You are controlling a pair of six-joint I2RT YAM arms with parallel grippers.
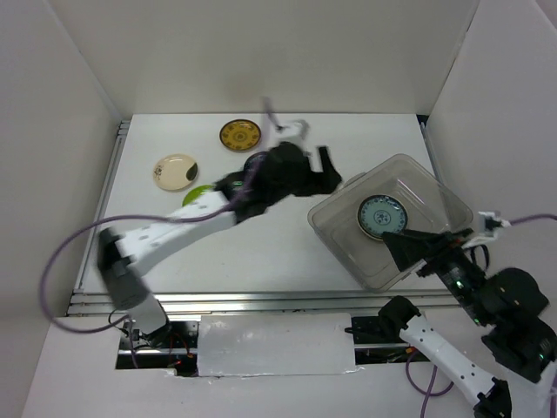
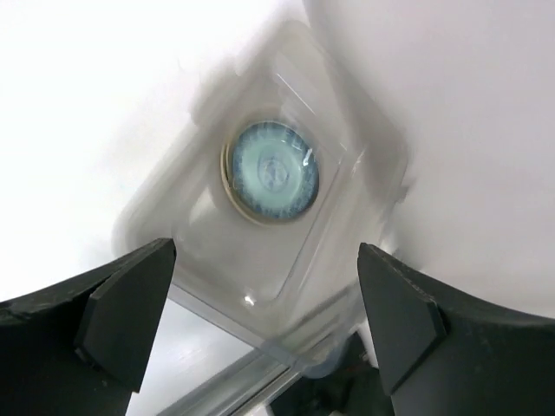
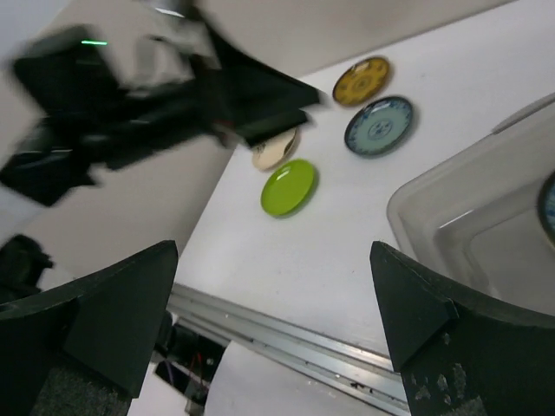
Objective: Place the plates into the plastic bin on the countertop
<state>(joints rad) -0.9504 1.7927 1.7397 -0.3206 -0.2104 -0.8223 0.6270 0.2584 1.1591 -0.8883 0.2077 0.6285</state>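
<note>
The left fingers (image 2: pixel 130 303) and right fingers (image 3: pixel 412 303) are gaping wide, empty, while a blue-grey plate (image 1: pixel 381 215) is lying in the plastic bin (image 1: pixel 341 230).

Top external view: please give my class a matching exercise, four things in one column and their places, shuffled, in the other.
1 mustard-yellow plate
2 cream plate
3 lime green plate
4 plastic bin

A partly under the left arm
B holding one blue-grey plate
C farthest back on the countertop
D leftmost of the plates

Pairs: 1-C, 2-D, 3-A, 4-B
</note>
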